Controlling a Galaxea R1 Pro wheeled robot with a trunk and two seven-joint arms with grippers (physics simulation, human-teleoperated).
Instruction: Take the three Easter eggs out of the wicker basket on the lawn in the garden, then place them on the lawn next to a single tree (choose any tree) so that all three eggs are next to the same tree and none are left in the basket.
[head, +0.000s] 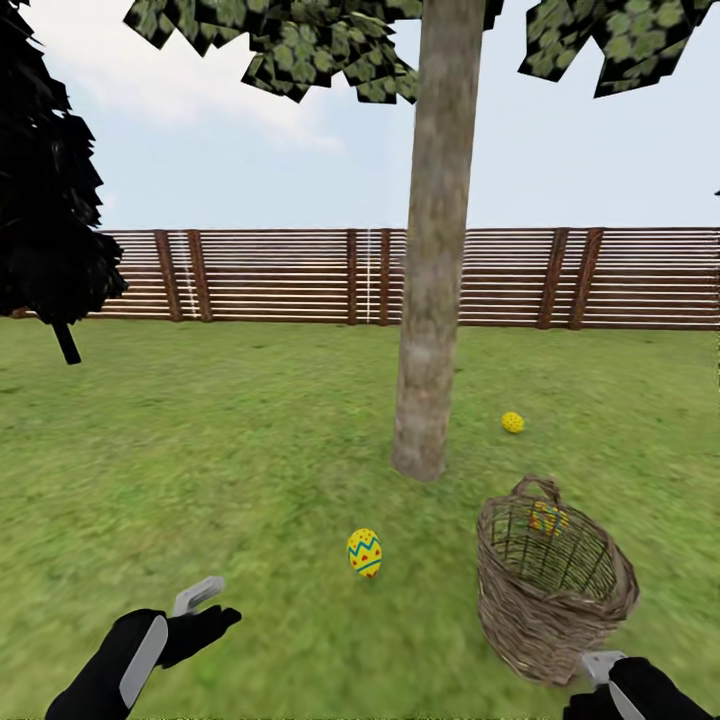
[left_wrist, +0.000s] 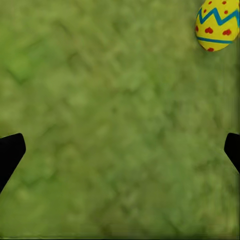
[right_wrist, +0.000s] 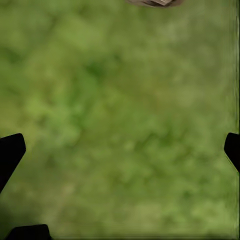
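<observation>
both sets of jaws stand wide with nothing between them: the left gripper (left_wrist: 120, 150) hangs over bare grass with its dark fingertips (left_wrist: 10, 150) at the far edges of the wrist picture, and the right gripper (right_wrist: 120, 150) does the same just beside the basket. from the head camera, the left gripper (head: 205, 605) sits low on the near lawn (head: 200, 450), the right gripper (head: 600, 665) at the foot of the basket (head: 555, 600). one egg (head: 365, 552) lies on the grass in front of the tree (head: 430, 300), near the trunk; the same egg (left_wrist: 216, 25) shows near the left arm. a second egg (head: 513, 422) lies beyond and to the right of the trunk. a third egg (head: 547, 518) glints yellow through the weave, on the grass behind the tilted basket, beyond its far wall. so the basket holds no egg, all three are out. judging by looks, the eggs are hard, smooth and rounded, light, apt to roll or squirt from a pinch; best taken across the widest middle, jaws square to the long axis. the basket seems light and stiff, easily tipped by a nudge, so reaching in through the open mouth calls for care.
</observation>
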